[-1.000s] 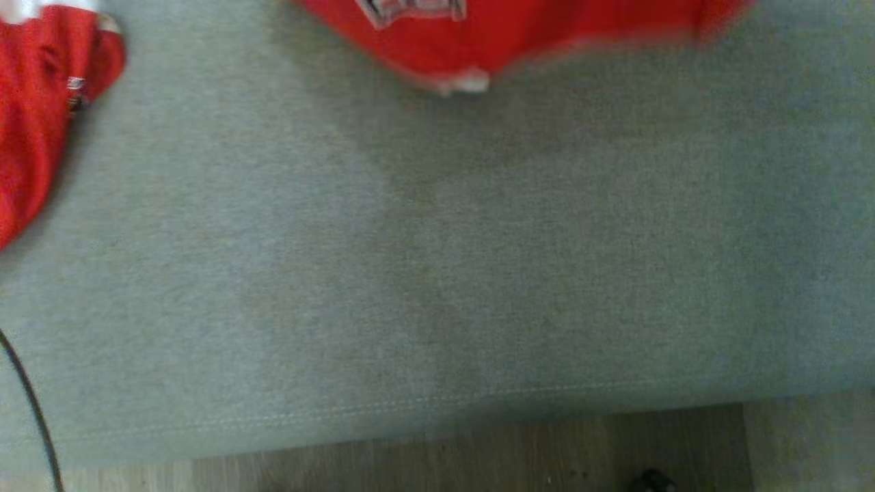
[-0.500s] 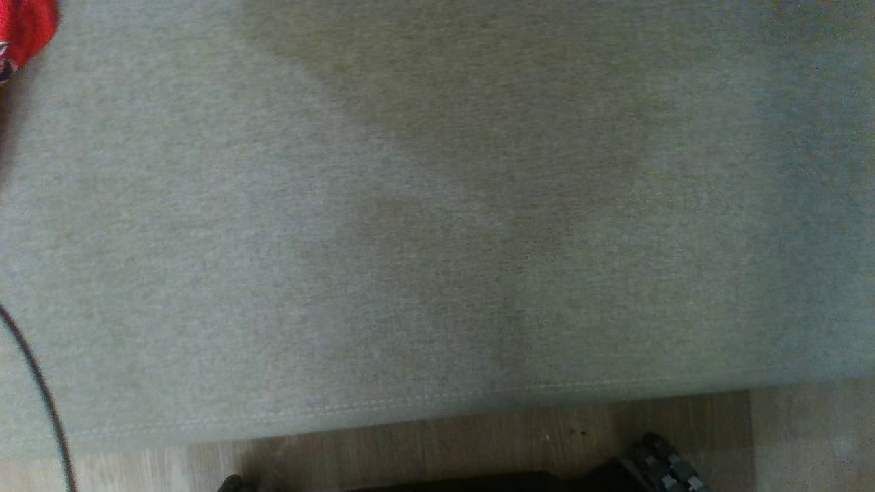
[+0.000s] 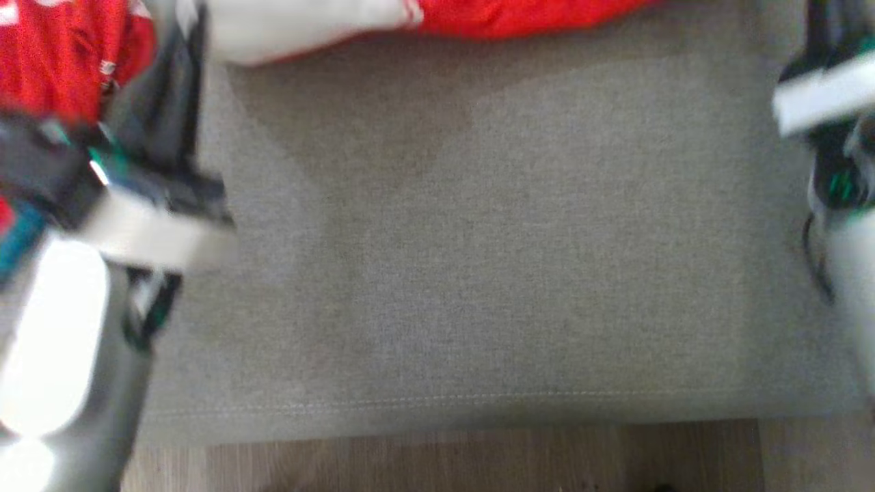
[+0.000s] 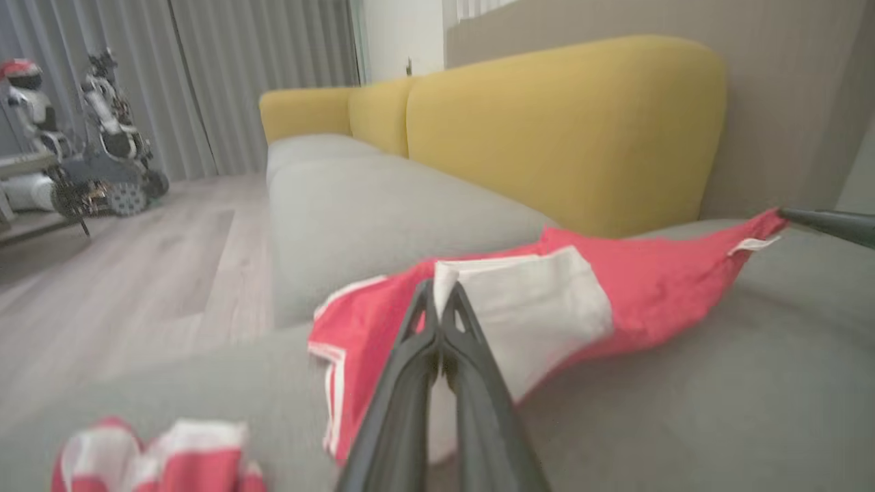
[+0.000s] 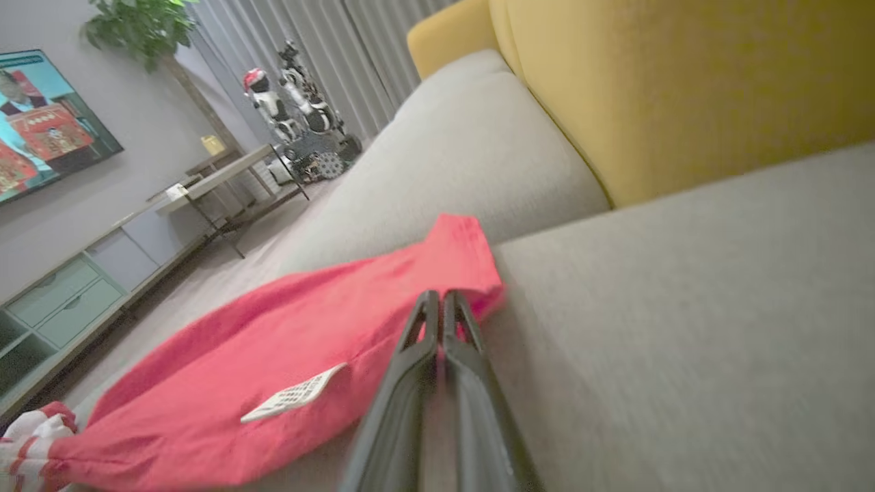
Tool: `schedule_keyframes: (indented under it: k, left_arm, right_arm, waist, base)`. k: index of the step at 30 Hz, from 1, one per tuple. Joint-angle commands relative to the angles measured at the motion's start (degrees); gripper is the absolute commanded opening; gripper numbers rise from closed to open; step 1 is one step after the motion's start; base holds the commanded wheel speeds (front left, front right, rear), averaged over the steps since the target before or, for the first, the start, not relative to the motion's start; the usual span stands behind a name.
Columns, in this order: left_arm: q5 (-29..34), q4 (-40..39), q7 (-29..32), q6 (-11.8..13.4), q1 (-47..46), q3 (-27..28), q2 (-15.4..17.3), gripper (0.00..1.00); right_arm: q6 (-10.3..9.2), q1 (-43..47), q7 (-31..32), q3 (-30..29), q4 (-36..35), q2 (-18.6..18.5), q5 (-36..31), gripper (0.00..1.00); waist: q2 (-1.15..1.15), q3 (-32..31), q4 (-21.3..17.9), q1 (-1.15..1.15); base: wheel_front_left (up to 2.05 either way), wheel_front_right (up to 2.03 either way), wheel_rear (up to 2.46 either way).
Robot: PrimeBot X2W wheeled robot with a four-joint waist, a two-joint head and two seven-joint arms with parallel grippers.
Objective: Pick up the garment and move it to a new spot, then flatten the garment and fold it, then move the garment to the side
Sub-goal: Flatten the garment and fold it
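Note:
The garment (image 3: 533,14), a red jersey with a white inside, lies stretched along the top of the head view on the grey sofa seat (image 3: 478,239). My left gripper (image 3: 193,20) is shut on its white inner fold; in the left wrist view the left gripper (image 4: 437,294) pinches that fold of the garment (image 4: 656,287). My right gripper (image 3: 820,31) holds the other end, and in the right wrist view the right gripper (image 5: 437,301) is shut on the red edge of the garment (image 5: 273,355), near a small white tag (image 5: 294,396).
A smaller red garment (image 3: 61,55) with a small logo lies at the seat's far left. A yellow backrest (image 4: 560,130) rises behind the seat. The seat's front edge and wooden floor (image 3: 444,458) are near. Another robot (image 4: 102,157) and a low cabinet (image 5: 82,287) stand farther off.
The head camera has shifted. Half a second ago it showed almost bare cushion; now both arms and the garment stretched between them are in it at the top.

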Motion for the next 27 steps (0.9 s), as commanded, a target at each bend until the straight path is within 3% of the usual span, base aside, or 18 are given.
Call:
schedule_keyframes:
  k: [1, 8, 17, 22, 27]
  left_arm:
    - [-0.72, -1.67, -0.04, -0.19, 2.92, 1.37, 2.59, 0.00]
    - [-4.55, -3.13, -0.04, -0.35, 19.52, -0.32, 4.27, 0.00]
    - [-9.07, -8.81, 2.70, -0.36, 29.66, -2.90, 8.53, 0.00]
    - [-11.94, -13.92, 6.94, -0.08, 29.32, -2.72, 9.83, 0.00]
    - [-11.50, -10.25, 8.63, 0.14, 20.86, -3.32, 7.93, 0.00]
  right_arm:
    - [0.37, 5.03, 0.64, 0.25, -2.19, -0.92, 1.29, 0.00]
    - [0.37, 22.97, 1.31, -1.67, -7.34, -0.97, 3.63, 0.00]
    - [0.37, 36.71, 6.72, -8.68, -18.51, -2.80, 1.14, 0.00]
    - [0.37, 40.03, 12.69, -15.27, -27.03, -0.35, -3.73, 0.00]
    - [0.37, 35.48, 19.14, -17.52, -29.10, 4.09, -11.00, 0.00]
  waist:
    - [-0.01, -3.80, 0.44, 0.00]
    - [-0.01, -9.70, 0.00, 0.00]
    - [-0.01, -10.83, -0.50, 0.00]
    - [-0.01, -9.56, -0.74, 0.00]
    - [-0.01, -7.37, -0.72, 0.00]
  base:
    - [0.00, 0.00, 0.00]
    - [0.00, 0.00, 0.00]
    - [0.00, 0.00, 0.00]
    - [0.00, 0.00, 0.00]
    - [0.00, 0.00, 0.00]
